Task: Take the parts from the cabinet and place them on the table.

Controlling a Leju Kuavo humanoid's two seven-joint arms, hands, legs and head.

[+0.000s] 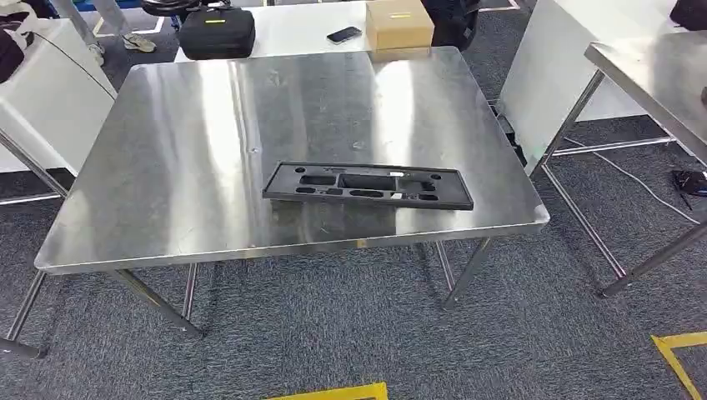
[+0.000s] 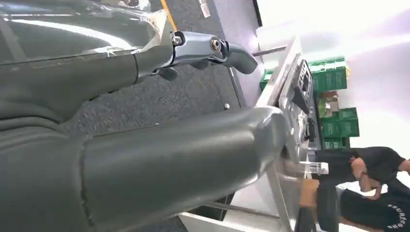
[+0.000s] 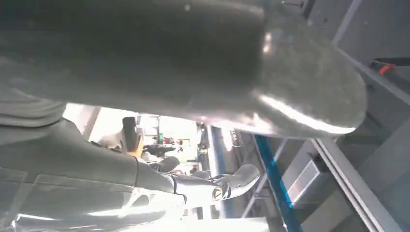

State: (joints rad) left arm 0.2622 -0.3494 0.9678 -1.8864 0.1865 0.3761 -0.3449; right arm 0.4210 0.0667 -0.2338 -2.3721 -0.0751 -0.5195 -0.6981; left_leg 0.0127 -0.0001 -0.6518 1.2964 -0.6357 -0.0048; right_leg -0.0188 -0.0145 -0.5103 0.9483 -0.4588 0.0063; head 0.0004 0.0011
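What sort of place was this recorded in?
Probably a workshop or robot test lab: a stainless steel table carrying a black plastic part stands on grey carpet with yellow floor tape, and stacked green crates show in the left wrist view.

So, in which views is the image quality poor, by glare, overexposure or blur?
Head view: sharp, but bright glare bands streak the steel table; the black part stays clear. Left wrist view: the left hand is close and soft, the background at one edge overexposed white. Right wrist view: the right hand is blurred, with bright washed-out patches behind it.
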